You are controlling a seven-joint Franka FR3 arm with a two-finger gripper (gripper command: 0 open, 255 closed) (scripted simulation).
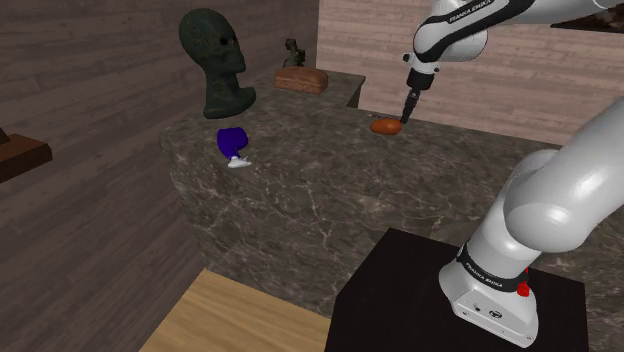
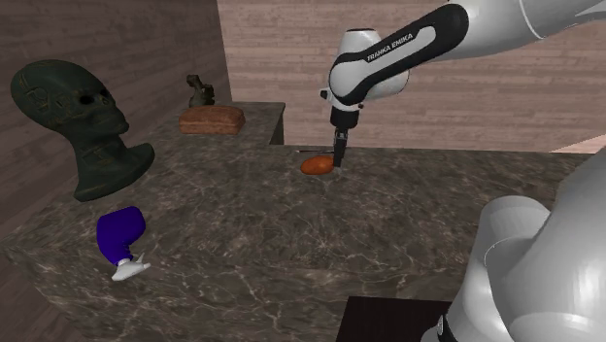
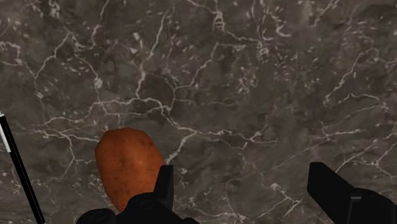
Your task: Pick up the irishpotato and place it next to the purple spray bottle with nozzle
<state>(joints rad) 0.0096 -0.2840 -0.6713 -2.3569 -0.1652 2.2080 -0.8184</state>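
**Spotter:** Where's the potato sitting?

**Operator:** I have the potato (image 1: 386,126) on the stone counter (image 1: 300,190), close to its far edge by the wall. It is well apart from the purple spray bottle (image 1: 232,142), which lies near the counter's edge on the shoulder view's left.

**Spotter:** And your claw?

**Operator:** My gripper (image 3: 242,181) is released, with the fingers spread wide and only bare stone between them. It hangs low over the counter, just beside the potato.

**Spotter:** So it's lined up?

**Operator:** No. On my wrist camera the potato lies outside one finger (image 3: 165,188), not in the gap. In the shoulder view that puts it toward the picture's left of the fingertips.

**Spotter:** Its long axis?

**Operator:** Roughly across the line the fingers close along, so I judge they'd pinch its narrow width. I reckon I need a sideways shift toward the potato before lowering, with no turn of the wrist.
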